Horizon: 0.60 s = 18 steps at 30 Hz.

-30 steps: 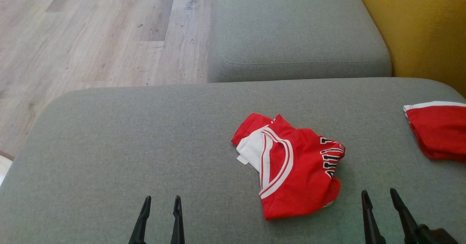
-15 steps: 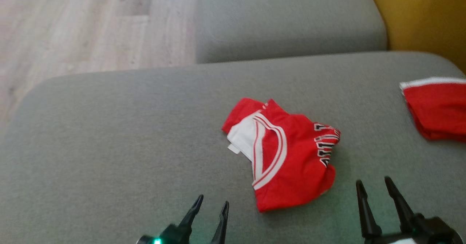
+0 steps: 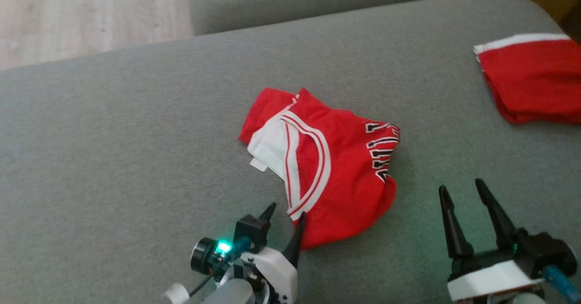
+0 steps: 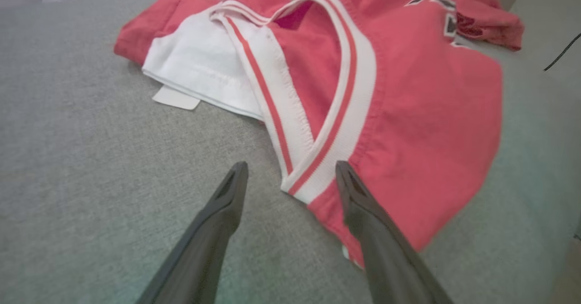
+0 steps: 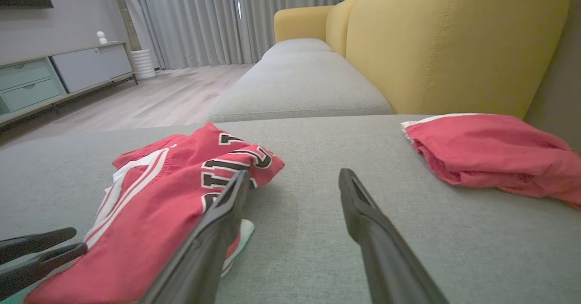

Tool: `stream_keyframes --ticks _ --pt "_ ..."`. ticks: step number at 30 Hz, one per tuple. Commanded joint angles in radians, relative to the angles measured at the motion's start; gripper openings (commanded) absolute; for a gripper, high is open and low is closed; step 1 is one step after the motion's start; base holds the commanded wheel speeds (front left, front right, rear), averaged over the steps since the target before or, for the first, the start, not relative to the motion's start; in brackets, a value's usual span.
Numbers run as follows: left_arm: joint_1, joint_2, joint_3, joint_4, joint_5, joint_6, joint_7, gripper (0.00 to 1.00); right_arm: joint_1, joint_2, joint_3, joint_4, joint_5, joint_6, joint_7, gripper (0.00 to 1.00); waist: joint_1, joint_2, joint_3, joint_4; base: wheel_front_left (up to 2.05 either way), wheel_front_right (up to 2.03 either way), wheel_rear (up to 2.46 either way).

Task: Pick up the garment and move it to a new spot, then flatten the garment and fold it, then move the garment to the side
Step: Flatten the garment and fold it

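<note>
Crumpled red-and-white jersey garment, mid-cushion on grey fabric sofa seat; our left pincer at its near hem and right pincer beside it, both with jaws apart; we fear a shallow bite catching one layer only.

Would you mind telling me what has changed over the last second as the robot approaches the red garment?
The left end effector has advanced and swung right toward the red garment; its open fingers now flank the striped trim, gripping nothing. The head camera tilted down, shifting the picture. The right end effector stays open beside the garment, which lies crumpled as before; the second red piece is unmoved.
</note>
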<state>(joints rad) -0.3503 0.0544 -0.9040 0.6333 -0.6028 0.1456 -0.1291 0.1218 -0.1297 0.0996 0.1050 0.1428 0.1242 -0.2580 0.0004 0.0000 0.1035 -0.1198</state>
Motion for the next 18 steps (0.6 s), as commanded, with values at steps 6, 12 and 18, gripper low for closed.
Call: stream_keyframes --ticks 6,12,18 --pt "-0.059 -0.004 -0.059 0.045 -0.122 0.005 -0.015 0.37 -0.036 -0.026 0.017 -0.025 0.007 0.007 -0.004 1.00 -0.0004 0.0000 0.027 -0.041 0.00 0.00 0.00" --pt "-0.098 -0.004 -0.130 0.063 -0.189 -0.005 -0.064 0.00 -0.032 -0.023 0.011 -0.022 0.004 0.007 -0.004 1.00 -0.0004 0.0000 0.015 -0.042 0.00 0.00 0.00" --pt "-0.157 -0.004 -0.182 0.021 -0.227 -0.031 -0.100 0.00 -0.029 -0.009 0.012 -0.015 -0.001 0.007 -0.004 1.00 -0.0004 0.0000 -0.014 -0.050 0.00 0.00 0.00"
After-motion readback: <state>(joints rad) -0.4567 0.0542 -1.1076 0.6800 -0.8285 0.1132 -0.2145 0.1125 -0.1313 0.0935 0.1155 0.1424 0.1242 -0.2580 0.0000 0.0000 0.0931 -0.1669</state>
